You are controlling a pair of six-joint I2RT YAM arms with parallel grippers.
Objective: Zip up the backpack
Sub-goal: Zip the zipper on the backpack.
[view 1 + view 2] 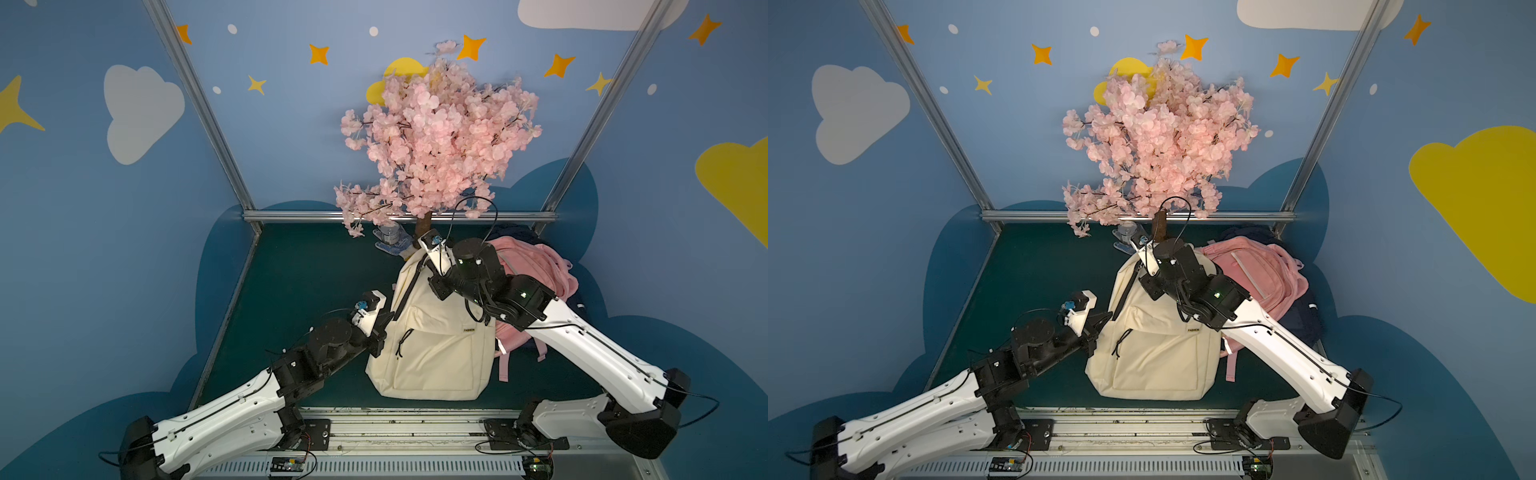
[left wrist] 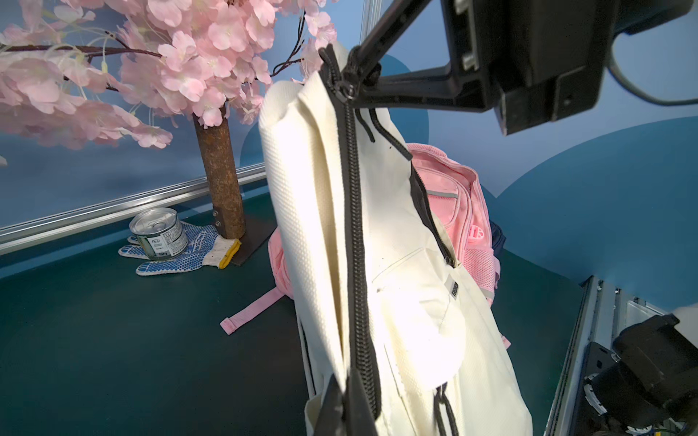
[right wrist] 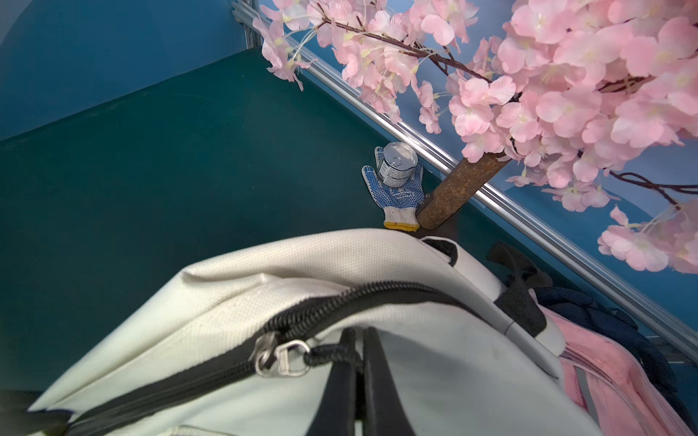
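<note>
- While my left gripper [image 2: 345,400] pinches the near end of the zipper [image 2: 355,226], the cream backpack [image 1: 440,353] sits on the counter [image 1: 291,291] between my arms.
- Zipper runs straight away, toward the top.
- Up there, right gripper [image 3: 360,334] clamped on the pull cord [image 3: 328,356]; I'd pull onward over the crown.

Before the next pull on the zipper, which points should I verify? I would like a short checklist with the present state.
1. Right pincer shut on the pull cord: ok.
2. Left pincer clamping the cream backpack at the zipper's lower end: ok.
3. Teeth meshed from left pincer up to the slider: ok.
4. Whole zipper closed: not ok, an open stretch shows beyond the slider.
5. Fabric caught in the slider: cannot tell.
</note>
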